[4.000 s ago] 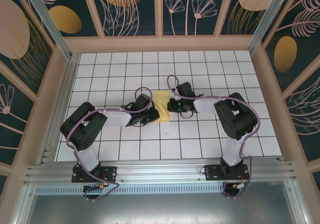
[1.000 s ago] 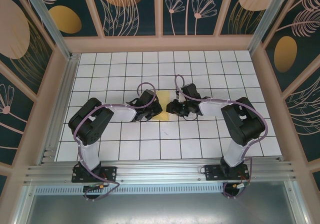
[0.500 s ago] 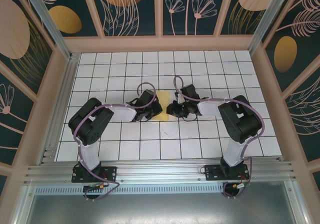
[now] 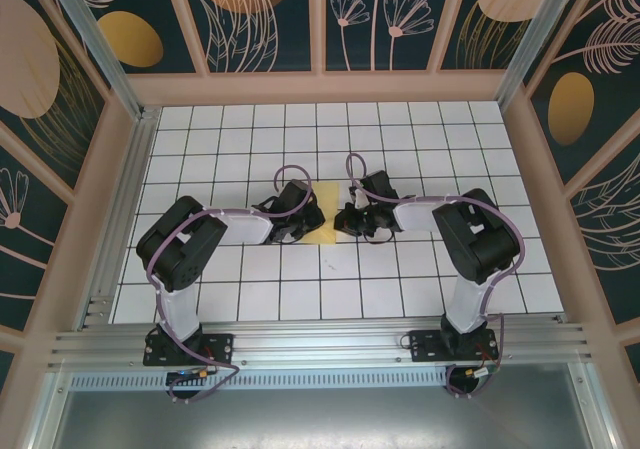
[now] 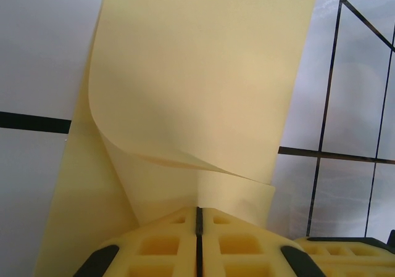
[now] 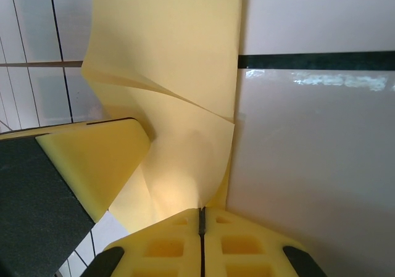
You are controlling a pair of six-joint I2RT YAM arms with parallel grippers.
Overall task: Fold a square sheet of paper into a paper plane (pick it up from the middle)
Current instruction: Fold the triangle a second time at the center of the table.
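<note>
The square sheet of paper [image 4: 325, 213] lies pale yellow on the tiled table between my two grippers, with only a narrow strip of it showing from above. In the left wrist view the paper [image 5: 197, 92] curls up from the table, and my left gripper [image 5: 199, 211] is shut on its near edge. In the right wrist view my right gripper [image 6: 201, 211] is shut on the opposite edge of the paper [image 6: 179, 104], which bends upward in a soft fold. A yellow pad of the left gripper's fingers [image 6: 92, 163] sits close on the left there. From above, the left gripper [image 4: 308, 221] and right gripper [image 4: 343, 219] almost face each other.
The white grid table [image 4: 400, 139] is walled by a wooden frame with patterned panels [image 4: 320, 84]. An aluminium rail [image 4: 320, 344] runs along the near edge by the arm bases. Purple cables loop over both wrists.
My right gripper has shifted slightly at the paper's edge and shut on it. The left gripper has stayed shut on the paper, moving a little toward the back.
</note>
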